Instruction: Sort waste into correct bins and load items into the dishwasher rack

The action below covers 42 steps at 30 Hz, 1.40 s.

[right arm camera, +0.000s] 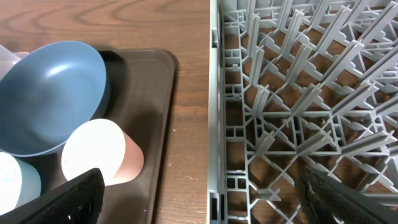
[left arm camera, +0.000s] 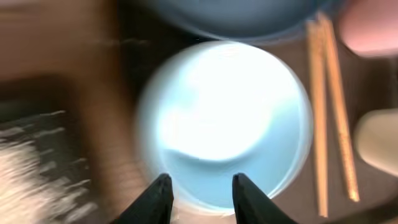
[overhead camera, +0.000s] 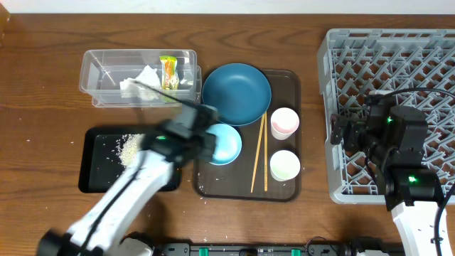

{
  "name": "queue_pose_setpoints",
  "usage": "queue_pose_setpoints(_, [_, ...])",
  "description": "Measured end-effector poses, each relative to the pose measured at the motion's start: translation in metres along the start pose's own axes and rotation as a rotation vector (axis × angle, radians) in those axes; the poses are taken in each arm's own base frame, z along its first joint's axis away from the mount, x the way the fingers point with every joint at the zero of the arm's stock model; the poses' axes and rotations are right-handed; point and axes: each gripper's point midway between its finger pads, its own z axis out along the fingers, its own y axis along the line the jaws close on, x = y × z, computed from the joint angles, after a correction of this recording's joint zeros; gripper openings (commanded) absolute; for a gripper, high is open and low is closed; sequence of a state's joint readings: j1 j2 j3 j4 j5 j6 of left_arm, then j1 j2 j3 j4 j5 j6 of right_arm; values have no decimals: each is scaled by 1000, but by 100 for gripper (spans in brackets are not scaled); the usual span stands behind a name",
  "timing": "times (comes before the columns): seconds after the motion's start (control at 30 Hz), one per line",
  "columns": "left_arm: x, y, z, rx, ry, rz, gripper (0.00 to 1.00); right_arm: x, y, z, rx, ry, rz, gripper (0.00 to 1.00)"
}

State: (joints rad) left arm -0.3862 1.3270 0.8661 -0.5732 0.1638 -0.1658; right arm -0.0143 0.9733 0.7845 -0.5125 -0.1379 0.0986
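Brown wood worktop (overhead camera: 43,85), pale wall (overhead camera: 213,4) caught only from overhead. Bowl (overhead camera: 229,146) is parked on the brown tray (overhead camera: 238,181). Up close it's blurred, with the left claw (left arm camera: 201,182) held partly open over its rim, nothing gripped. Right claw (right arm camera: 202,190) is spread wide, empty, over the rack (right arm camera: 280,93) edge.

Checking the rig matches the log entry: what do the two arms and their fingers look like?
Left arm: white links, black joints, a green light near the wrist. Right arm: black housing with green lights, a black cable, white lower link. Left fingers and right fingers are black.
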Motion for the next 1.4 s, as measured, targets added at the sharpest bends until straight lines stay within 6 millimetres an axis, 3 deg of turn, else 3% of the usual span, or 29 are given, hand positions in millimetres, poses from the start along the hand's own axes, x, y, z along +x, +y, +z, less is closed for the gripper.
queue_pose_setpoints(0.07, [-4, 32, -16, -89, -28, -99, 29, 0, 0, 0, 0, 0, 0, 97])
queue_pose_setpoints(0.17, [7, 82, -31, -222, -18, -303, 11, 0, 0, 0, 0, 0, 0, 97])
queue_pose_setpoints(0.27, [39, 122, -42, -332, 58, -585, 8, 0, 0, 0, 0, 0, 0, 97])
queue_pose_setpoints(0.37, [76, 145, -55, -423, 144, -878, 8, 0, 0, 0, 0, 0, 0, 97])
queue_pose_setpoints(0.6, [113, 181, -77, -532, 159, -1277, 7, 0, 0, 0, 0, 1, 0, 98])
queue_pose_setpoints(0.77, [136, 196, -80, -568, 158, -1445, 6, 0, 0, 0, 0, 1, 0, 97])
queue_pose_setpoints(1.0, [173, 197, -63, -597, 203, -1559, 7, 0, 0, 0, 0, 0, 0, 98])
queue_pose_setpoints(1.4, [168, 200, -28, -494, 100, -1593, 10, 0, 0, 0, 0, 0, 0, 97])
